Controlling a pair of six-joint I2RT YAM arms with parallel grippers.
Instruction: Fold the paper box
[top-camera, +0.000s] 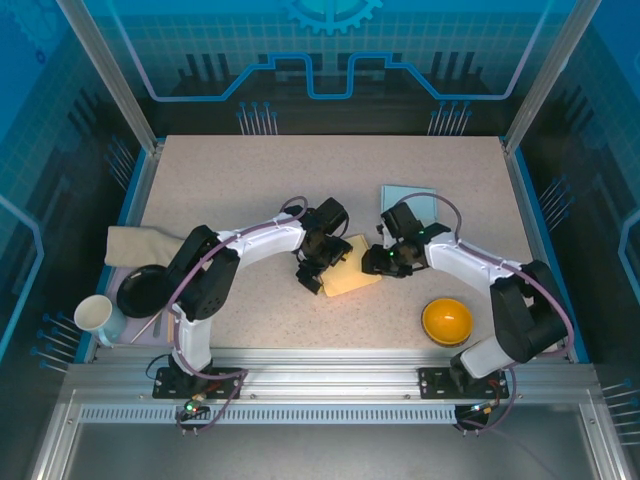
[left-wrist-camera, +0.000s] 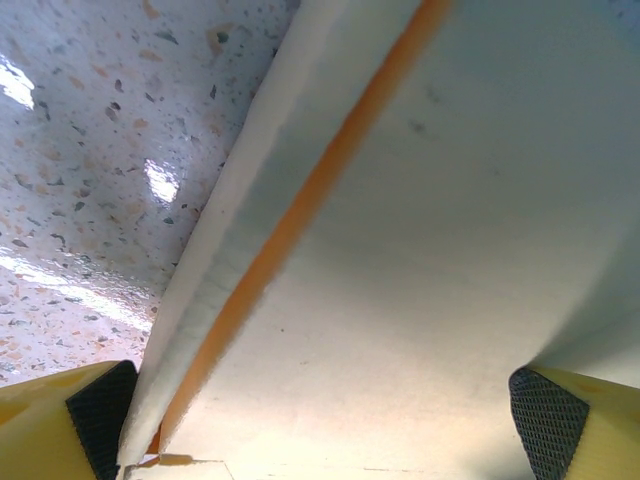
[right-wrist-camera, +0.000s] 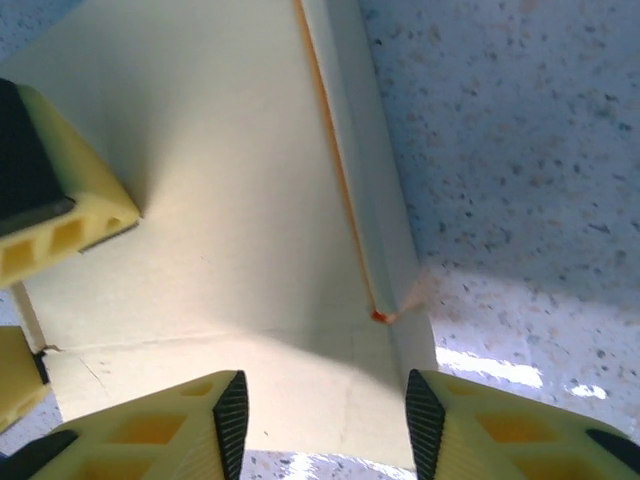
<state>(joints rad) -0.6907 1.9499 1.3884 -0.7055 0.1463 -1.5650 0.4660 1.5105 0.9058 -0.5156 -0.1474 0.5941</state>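
Three dishes by the arm bases: an orange bowl (top-camera: 447, 320) on the right, a white mug (top-camera: 95, 315) and a black bowl (top-camera: 143, 290) on the left, all well apart from the work.
Beige cloth (top-camera: 135, 245): lies at the left edge of the table (top-camera: 250, 180), just beyond the black bowl.
Paper box (top-camera: 352, 272): cream card in the middle of the table, lying low and only partly formed, with two long orange-edged flaps raised. It sits between the two grippers.
Left gripper (left-wrist-camera: 325, 425): fingers are spread wide across the pale panel, with one pad (left-wrist-camera: 100, 425) just beside one raised flap. No clamp is evident.
Right gripper (right-wrist-camera: 328, 425): fingers are about half apart and straddle the corner where the side wall ends. A gap shows beside the pads (right-wrist-camera: 232, 420) — nothing is pinched.
Pale blue sheet (top-camera: 410, 198): lies flat on the far side, beyond the right gripper.
Risk, sliding: the light card rests on a smooth table, so a push from one side alone would probably skate it away rather than fold it.
Risk, crushing: if the right fingers shut across the corner rather than on the wall, the card could buckle off its crease.
Risk, springing back: the raised flaps look unsupported — once released, they may fall open.
Risk, collision: both grippers work close together over one small box, so their fingers could knock.
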